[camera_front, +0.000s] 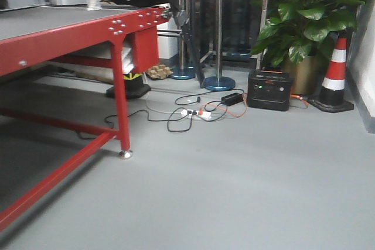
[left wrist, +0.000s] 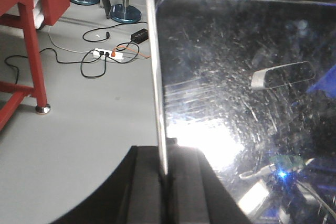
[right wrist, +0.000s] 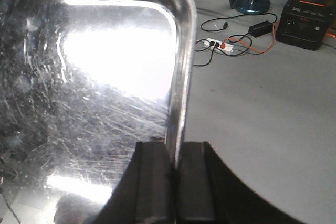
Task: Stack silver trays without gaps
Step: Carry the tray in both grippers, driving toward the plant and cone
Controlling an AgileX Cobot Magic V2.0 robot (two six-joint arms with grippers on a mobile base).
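A silver tray point(left wrist: 236, 93) fills the right of the left wrist view, its scratched shiny inside reflecting light. My left gripper point(left wrist: 165, 174) is shut on its left rim. The same or another silver tray point(right wrist: 89, 93) fills the left of the right wrist view. My right gripper point(right wrist: 174, 163) is shut on its right rim. Both rims stand edge-on between the black fingers, above the grey floor. No tray and no gripper show in the front view.
A red-framed table point(camera_front: 70, 33) stands at the left. On the floor lie cables and a power strip point(camera_front: 196, 112), a black power unit point(camera_front: 269, 90), a traffic cone point(camera_front: 335, 74), stanchion bases point(camera_front: 220, 83) and a potted plant point(camera_front: 310, 21).
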